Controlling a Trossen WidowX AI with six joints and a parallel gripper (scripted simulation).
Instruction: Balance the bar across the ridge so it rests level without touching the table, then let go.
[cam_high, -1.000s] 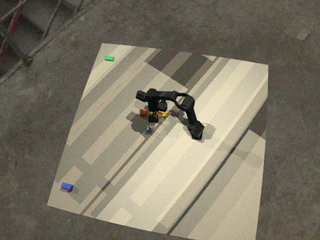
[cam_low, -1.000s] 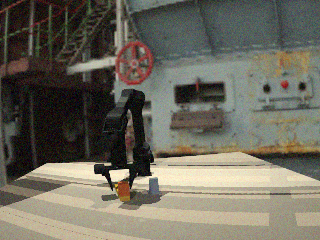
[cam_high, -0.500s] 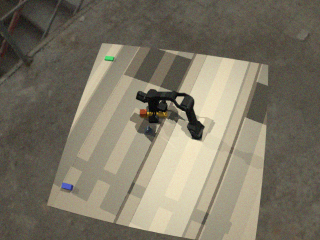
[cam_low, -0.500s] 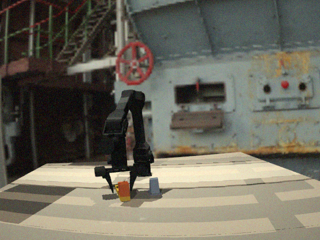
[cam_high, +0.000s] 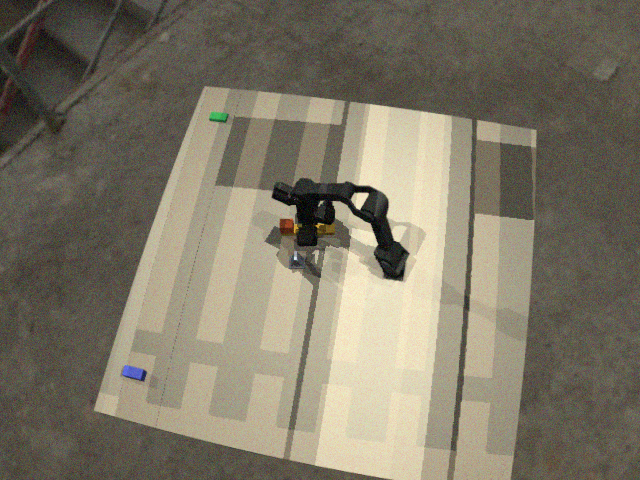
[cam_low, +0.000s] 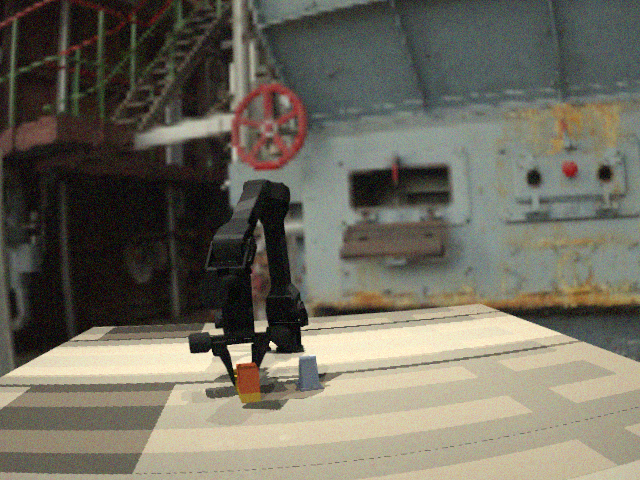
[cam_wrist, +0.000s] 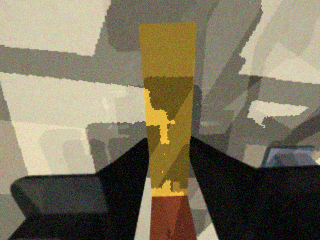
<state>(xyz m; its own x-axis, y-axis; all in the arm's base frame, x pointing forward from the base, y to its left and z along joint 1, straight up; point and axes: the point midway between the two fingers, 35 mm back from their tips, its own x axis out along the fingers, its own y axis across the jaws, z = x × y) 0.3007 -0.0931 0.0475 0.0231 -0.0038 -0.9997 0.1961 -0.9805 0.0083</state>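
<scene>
The bar (cam_high: 326, 228) (cam_low: 248, 384) (cam_wrist: 167, 75) is yellow with a red-orange end and lies flat on the table. My gripper (cam_high: 306, 233) (cam_low: 242, 369) (cam_wrist: 168, 141) reaches straight down over it, with one finger pressed against each long side, near the join of the yellow and red parts. The fingers are shut on the bar. The ridge (cam_high: 296, 259) (cam_low: 309, 373) (cam_wrist: 290, 156) is a small blue-grey wedge that stands on the table a short way beside the bar, apart from it.
The table top (cam_high: 392, 361) (cam_low: 465, 413) is a pale striped square. A green block (cam_high: 218, 117) lies at its far left corner and a blue block (cam_high: 134, 372) at its near left corner. The arm's base (cam_high: 392, 260) stands to the right of the bar.
</scene>
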